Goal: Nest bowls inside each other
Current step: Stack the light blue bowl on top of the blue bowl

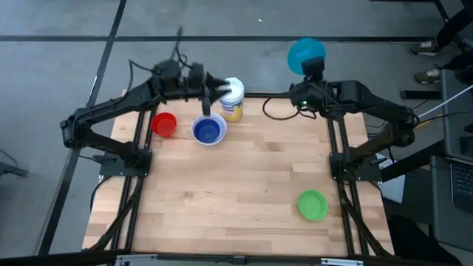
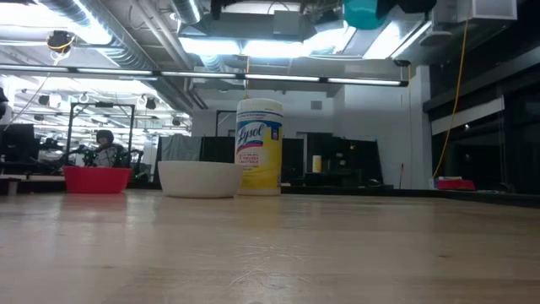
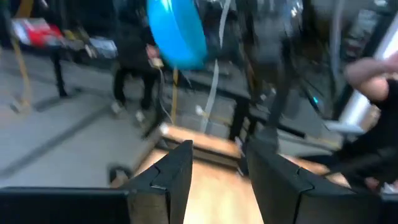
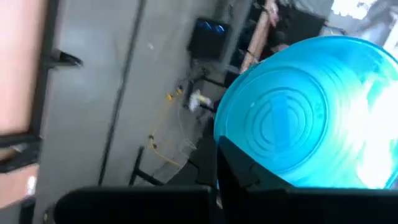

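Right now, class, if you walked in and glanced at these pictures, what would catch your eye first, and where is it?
The teal-blue bowl stands out: the right gripper is shut on it, holding it high beyond the table's far edge. Near that edge, the dark blue bowl sits nested in the white bowl, between the red bowl and the yellow Lysol canister, with the open left gripper above them. The green bowl sits alone near the front right.

Overhead looks straight down, low camera level across; both share the jar.
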